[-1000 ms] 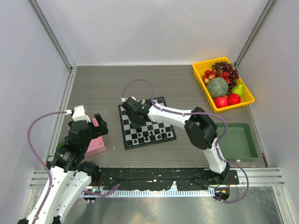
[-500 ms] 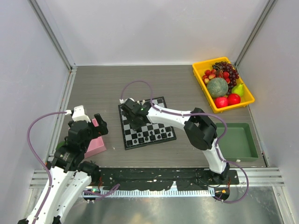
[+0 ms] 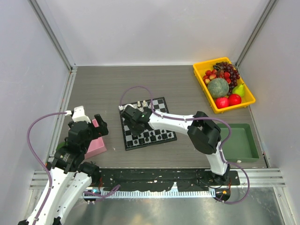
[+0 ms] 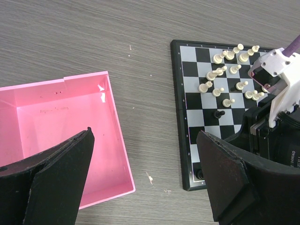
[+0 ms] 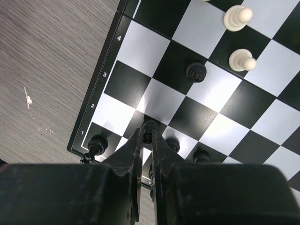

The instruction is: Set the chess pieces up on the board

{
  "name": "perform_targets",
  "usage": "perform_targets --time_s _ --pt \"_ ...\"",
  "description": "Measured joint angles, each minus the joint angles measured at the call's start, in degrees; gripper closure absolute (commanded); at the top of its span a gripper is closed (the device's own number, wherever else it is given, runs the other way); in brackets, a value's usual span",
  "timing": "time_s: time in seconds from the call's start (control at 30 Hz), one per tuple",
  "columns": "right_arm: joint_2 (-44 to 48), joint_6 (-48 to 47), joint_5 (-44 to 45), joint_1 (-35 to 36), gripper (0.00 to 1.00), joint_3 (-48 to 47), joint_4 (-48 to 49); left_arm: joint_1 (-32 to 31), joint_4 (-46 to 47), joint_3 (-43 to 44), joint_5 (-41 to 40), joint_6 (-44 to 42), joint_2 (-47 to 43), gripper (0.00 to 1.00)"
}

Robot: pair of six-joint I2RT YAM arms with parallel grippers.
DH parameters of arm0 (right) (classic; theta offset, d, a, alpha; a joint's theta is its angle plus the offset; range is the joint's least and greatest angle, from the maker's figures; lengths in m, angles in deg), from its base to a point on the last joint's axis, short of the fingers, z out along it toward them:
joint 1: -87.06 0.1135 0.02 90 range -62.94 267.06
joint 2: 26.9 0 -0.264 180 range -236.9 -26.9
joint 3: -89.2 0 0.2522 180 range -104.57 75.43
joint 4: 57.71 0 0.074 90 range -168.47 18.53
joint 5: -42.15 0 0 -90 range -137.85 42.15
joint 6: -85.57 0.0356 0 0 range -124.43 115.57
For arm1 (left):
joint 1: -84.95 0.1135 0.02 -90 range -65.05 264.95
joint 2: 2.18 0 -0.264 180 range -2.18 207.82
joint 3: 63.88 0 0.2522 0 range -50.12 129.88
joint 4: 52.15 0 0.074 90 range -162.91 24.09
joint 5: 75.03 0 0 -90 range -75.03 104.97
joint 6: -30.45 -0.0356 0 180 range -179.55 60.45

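The checkered board (image 3: 159, 105) lies mid-table; it also shows in the left wrist view (image 4: 187, 93) and the right wrist view (image 5: 140, 47). White pieces (image 4: 225, 75) stand at its far side, black pieces (image 3: 152, 137) along its near rows. My right gripper (image 5: 146, 133) is shut on a black pawn (image 5: 150, 127) just above a near-left square, beside other black pieces (image 5: 96, 143). One black pawn (image 5: 196, 71) stands alone mid-board. My left gripper (image 4: 145, 176) is open and empty, hovering between the pink box (image 4: 56, 112) and the board's left edge.
A yellow tray (image 3: 201, 77) of fruit sits at the back right. A green bin (image 3: 255, 147) stands at the right near edge. The pink box (image 3: 97, 146) sits left of the board under my left arm.
My right gripper has moved from the board's far-left part toward the near-left rows, uncovering white pieces at the far edge. The left arm has not moved.
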Motion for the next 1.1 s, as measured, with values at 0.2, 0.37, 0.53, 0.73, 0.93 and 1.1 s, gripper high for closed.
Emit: perform_targets --time_s 0.2,0.37,0.53,0.73,0.93,1.1 --pt "0.42 0.00 0.00 0.31 0.88 0.57 0.00 0.00 0.00 0.00 0.00 0.00 0.00 0.01" --pt "0.42 0.00 -0.07 0.31 0.88 0.59 0.07 0.00 0.00 0.00 0.00 0.00 0.00 0.01" --pt "0.42 0.00 -0.22 0.31 0.88 0.59 0.07 0.00 0.02 0.00 0.00 0.02 0.00 0.01" --pt "0.50 0.00 -0.96 0.59 0.88 0.61 -0.09 0.00 0.02 0.00 0.02 0.00 0.02 0.01" --pt "0.52 0.00 -1.36 1.09 0.88 0.70 -0.11 0.00 0.02 0.00 0.02 0.02 0.02 0.01" --pt "0.52 0.00 -1.31 1.11 0.84 0.70 -0.11 0.00 0.02 0.00 0.02 0.00 0.02 0.01"
